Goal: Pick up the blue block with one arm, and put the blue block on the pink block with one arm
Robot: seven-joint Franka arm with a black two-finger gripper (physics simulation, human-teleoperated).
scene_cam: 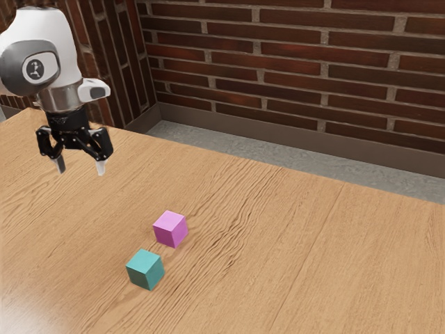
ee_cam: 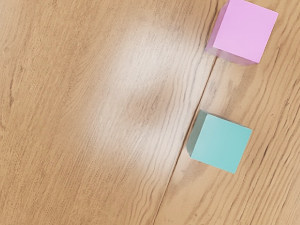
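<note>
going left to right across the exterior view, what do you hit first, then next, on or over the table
tool, open and held above the table → blue block → pink block

Light wood-grain table [scene_cam: 313, 264], plank seams running across it. Two cubes sit flat on it: a blue block [scene_cam: 145, 269] and a pink block [scene_cam: 170, 229], near each other, not touching.
</note>
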